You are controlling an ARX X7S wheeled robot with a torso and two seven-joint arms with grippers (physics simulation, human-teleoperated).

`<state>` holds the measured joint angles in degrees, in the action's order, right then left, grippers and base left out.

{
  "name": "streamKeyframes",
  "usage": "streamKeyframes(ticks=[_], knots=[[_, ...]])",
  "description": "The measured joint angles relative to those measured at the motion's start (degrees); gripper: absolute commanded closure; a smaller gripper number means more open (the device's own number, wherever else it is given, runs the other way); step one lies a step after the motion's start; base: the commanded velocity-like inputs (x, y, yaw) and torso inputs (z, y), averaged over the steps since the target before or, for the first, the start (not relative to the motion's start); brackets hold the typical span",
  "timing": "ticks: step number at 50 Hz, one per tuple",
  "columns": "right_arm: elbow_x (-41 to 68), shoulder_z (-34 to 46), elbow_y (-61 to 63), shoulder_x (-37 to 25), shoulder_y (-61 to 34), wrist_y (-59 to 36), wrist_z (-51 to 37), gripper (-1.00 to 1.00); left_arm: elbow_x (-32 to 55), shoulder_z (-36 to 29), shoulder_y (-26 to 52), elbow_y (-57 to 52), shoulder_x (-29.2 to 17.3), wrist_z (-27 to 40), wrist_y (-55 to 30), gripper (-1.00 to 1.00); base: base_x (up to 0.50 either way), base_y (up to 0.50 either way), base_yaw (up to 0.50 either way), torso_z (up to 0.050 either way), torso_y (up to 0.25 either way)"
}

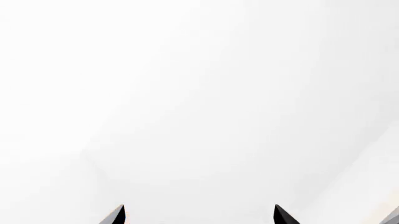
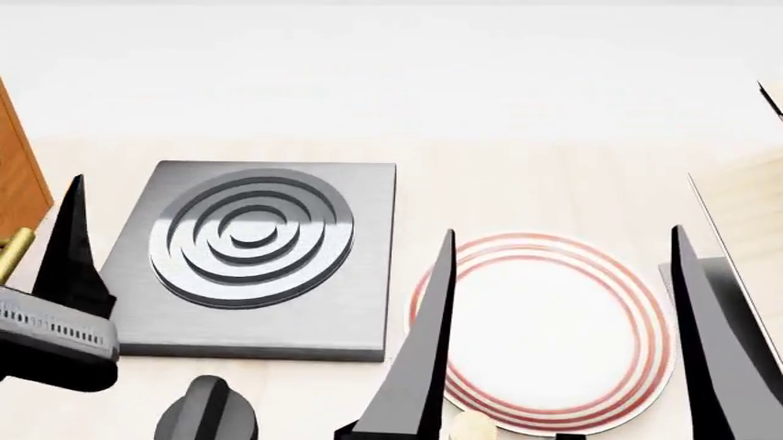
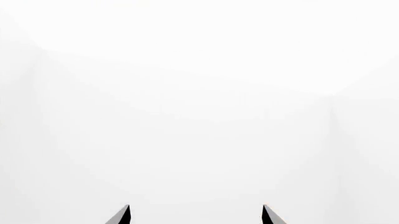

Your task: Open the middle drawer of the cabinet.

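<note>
The cabinet (image 2: 15, 174) shows only as an orange-brown strip at the far left of the head view. A short piece of brass handle (image 2: 11, 253) sticks out below it; I cannot tell whether it belongs to the middle drawer. One dark finger (image 2: 70, 247) of my left gripper stands upright just right of that handle, not touching it. The left wrist view shows the left gripper (image 1: 199, 207) open against blank white. My right gripper (image 2: 563, 234) is open, its two fingers spread over the plate; the right wrist view also shows the right gripper (image 3: 195, 207) holding nothing.
A grey stove plate (image 2: 355, 312) with raised rings lies on the pale counter. Right of it sits a white plate (image 2: 538, 330) with red rings. A black knob (image 2: 208, 417) is at the near edge. A pale wood box (image 2: 753, 211) stands at the far right.
</note>
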<state>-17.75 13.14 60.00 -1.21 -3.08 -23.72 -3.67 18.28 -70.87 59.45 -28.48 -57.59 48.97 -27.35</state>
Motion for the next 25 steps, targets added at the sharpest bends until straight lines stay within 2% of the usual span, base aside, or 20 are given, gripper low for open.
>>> streamKeyframes(ticks=[25], knots=[[-0.3, -0.1, 0.0, 0.0, -0.1, -0.1, 0.1, -1.0, -4.1, -5.9, 5.0, 15.9, 4.3, -14.8, -2.2, -1.0, 0.0, 0.0, 0.0, 0.0, 0.0]])
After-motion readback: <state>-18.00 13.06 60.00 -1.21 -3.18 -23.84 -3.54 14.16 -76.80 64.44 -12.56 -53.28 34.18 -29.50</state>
